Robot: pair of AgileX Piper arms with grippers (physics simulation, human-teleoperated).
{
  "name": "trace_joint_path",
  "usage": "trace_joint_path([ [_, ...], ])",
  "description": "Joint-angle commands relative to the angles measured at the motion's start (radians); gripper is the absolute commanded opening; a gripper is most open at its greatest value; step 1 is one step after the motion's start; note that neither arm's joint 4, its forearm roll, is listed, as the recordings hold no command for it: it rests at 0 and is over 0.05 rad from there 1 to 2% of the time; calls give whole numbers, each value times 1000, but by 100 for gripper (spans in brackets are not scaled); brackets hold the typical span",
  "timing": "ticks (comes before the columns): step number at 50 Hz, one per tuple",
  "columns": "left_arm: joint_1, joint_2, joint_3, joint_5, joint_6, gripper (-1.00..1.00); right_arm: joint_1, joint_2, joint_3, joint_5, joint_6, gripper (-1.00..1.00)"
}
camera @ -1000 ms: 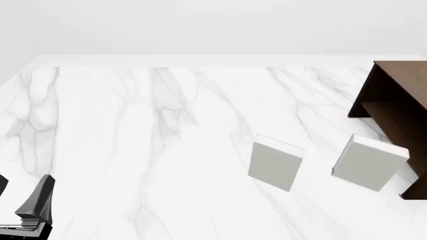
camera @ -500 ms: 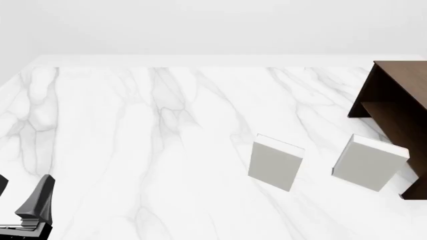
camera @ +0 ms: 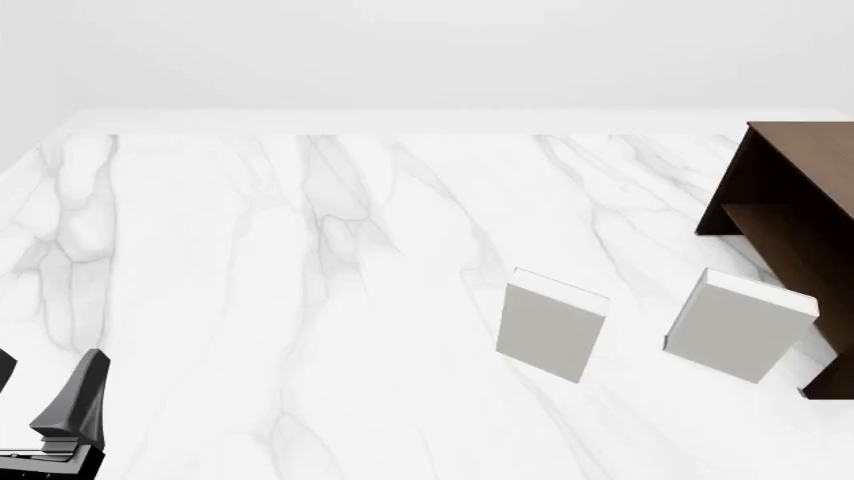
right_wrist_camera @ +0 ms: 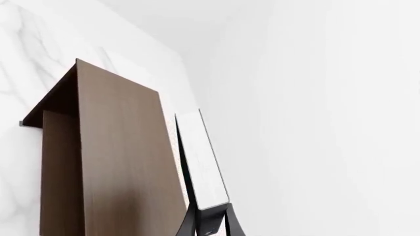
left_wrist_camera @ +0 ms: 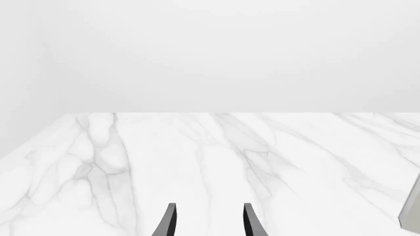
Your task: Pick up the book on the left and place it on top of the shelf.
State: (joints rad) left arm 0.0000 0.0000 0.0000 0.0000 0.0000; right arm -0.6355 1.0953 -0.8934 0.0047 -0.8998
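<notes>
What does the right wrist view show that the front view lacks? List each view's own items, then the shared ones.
Right wrist view only: the thin white-grey book, dark edges showing, gripped by the right gripper. Front view only: two light grey books standing on the marble table, and the left gripper. Both: the dark brown shelf.

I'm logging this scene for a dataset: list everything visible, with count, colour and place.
table: one, white marble, under everything.
grey books: two, light grey-white, on the table right of centre; one left of the other, which is beside the shelf.
shelf: one, dark brown, far right.
book: one, thin, white-grey with dark edges, against the shelf's broad panel.
left gripper: open, near left, holding nothing.
right gripper: closed on the book's end.
</notes>
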Motion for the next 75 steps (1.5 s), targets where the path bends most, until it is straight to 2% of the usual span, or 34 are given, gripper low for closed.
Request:
trace_joint_path([
  [1,0,0,0,0,0,100,-12,28,-27,-35,17,-100],
  [16,0,0,0,0,0,100,-2,94,-61,-66,6,-100],
  [42,0,0,0,0,0,100,14,210,-53,-156,-10,-100],
  [75,0,0,0,0,0,100,-28,272,-52,-203,-50,-100],
])
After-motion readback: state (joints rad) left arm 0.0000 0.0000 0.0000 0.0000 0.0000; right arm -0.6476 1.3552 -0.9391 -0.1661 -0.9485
